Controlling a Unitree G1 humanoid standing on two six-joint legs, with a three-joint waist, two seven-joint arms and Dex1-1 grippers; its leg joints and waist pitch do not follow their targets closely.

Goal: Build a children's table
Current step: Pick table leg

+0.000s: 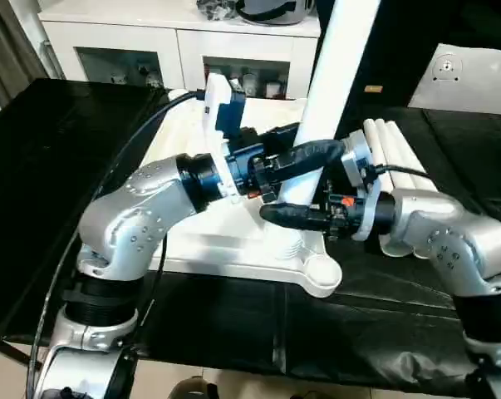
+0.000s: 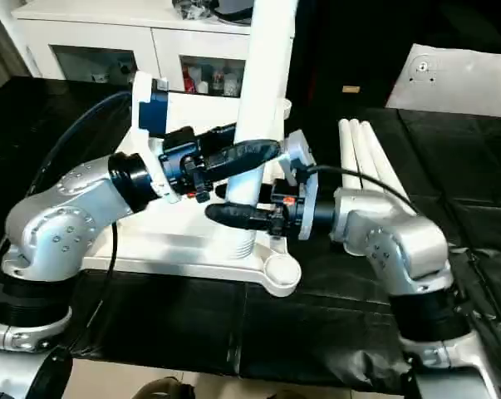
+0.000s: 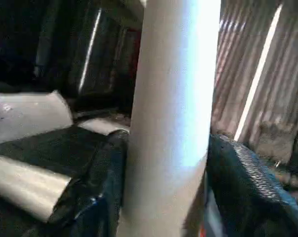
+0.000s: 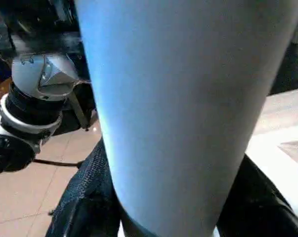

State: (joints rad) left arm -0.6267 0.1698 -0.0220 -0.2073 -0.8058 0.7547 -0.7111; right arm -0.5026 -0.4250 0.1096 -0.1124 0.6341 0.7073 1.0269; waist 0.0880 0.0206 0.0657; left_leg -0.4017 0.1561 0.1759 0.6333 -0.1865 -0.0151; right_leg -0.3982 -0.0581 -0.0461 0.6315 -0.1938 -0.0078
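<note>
While gripped low by both pincers, upright leg (image 2: 262, 91) standing in tabletop (image 1: 233, 241) socket. Right pincer (image 2: 233, 214) clamped around leg's foot, just above socket; left pincer (image 2: 254, 154) closed around it directly above. Beyond right pincer, three spare legs (image 2: 362, 154) lying together on bench (image 2: 449, 166). Judged risk: uneven push tilting leg, jamming it crooked or sliding the upturned tabletop across bench.

Smooth white plastic leg (image 1: 337, 75), silver metal forearms (image 1: 142, 212)
</note>
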